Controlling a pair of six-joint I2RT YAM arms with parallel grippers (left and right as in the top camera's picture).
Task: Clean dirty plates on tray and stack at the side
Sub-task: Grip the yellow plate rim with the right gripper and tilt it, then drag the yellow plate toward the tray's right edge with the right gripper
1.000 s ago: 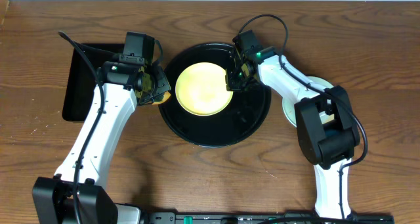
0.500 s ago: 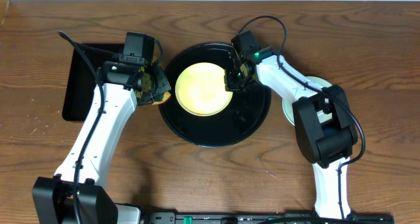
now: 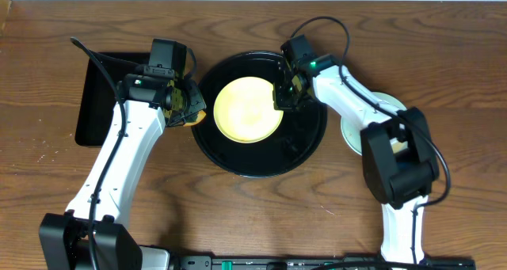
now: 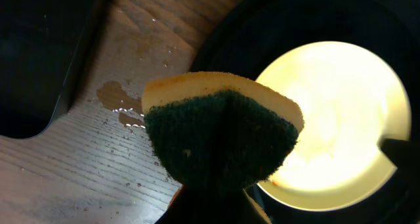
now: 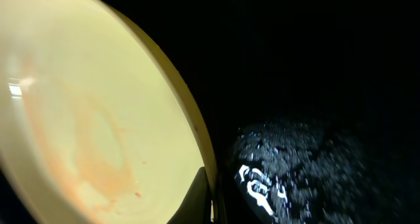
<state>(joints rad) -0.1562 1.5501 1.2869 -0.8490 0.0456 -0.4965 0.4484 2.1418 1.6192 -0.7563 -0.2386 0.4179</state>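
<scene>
**Plate pinched, sponge gripped**

The right gripper [image 3: 283,96] is clamped on the right rim of the pale yellow plate [image 3: 248,109] — faintly smeared orange, lying in the round black tray [image 3: 297,155]. The left gripper [image 3: 187,105] clasps a sponge [image 4: 220,129] just left of the tray.

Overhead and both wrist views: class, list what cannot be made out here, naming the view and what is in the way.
1. Overhead: the right arm covers the side plates; their number cannot be counted.
2. Left wrist: the sponge hides how the left gripper grips it.
3. Right wrist: the frame edge cuts off the yellow plate; the right gripper shows only at the bottom edge.
</scene>
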